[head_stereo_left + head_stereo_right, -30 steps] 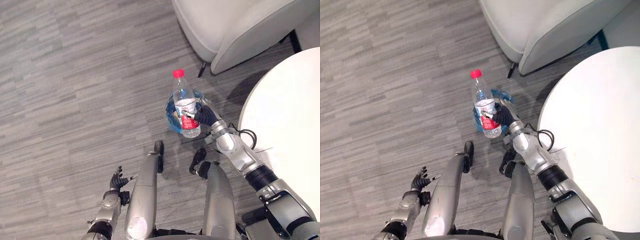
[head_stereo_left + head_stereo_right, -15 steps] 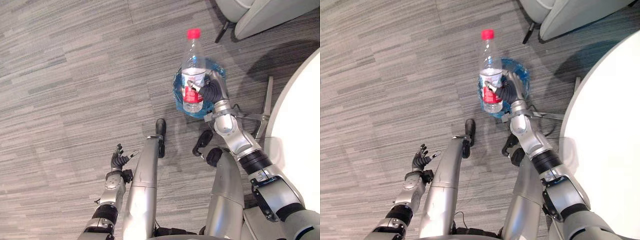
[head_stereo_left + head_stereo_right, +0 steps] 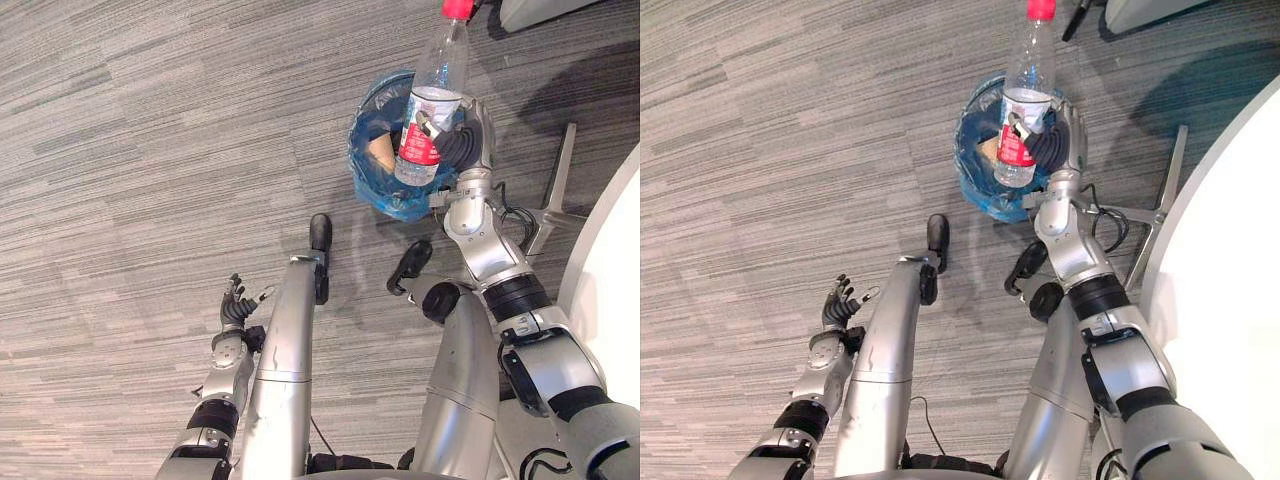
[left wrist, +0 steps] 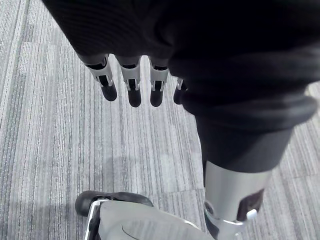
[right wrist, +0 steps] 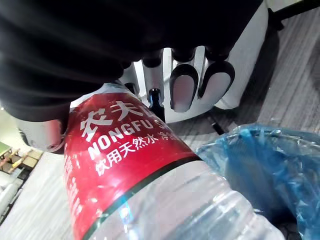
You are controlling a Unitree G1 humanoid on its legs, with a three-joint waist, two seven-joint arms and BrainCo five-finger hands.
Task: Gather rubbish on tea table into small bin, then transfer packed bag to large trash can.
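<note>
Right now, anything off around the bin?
Nothing stands out. The right hand grips the capped bottle above the blue-lined bin, which stands upright with no spill around it; the left hand hangs open, idle.

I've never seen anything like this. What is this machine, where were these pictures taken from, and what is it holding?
It is a humanoid robot, seen through its own cameras. The two wide pictures come from a stereo camera in its head, looking down at the grey floor. The two close-ups come from cameras on its wrists. Its right hand is curled round a clear plastic bottle with a red cap and label, held over a small bin lined with a blue bag, on the floor. Its left hand hangs low at its side, fingers relaxed, holding nothing. The white curve at the right edge is the tea table.
</note>
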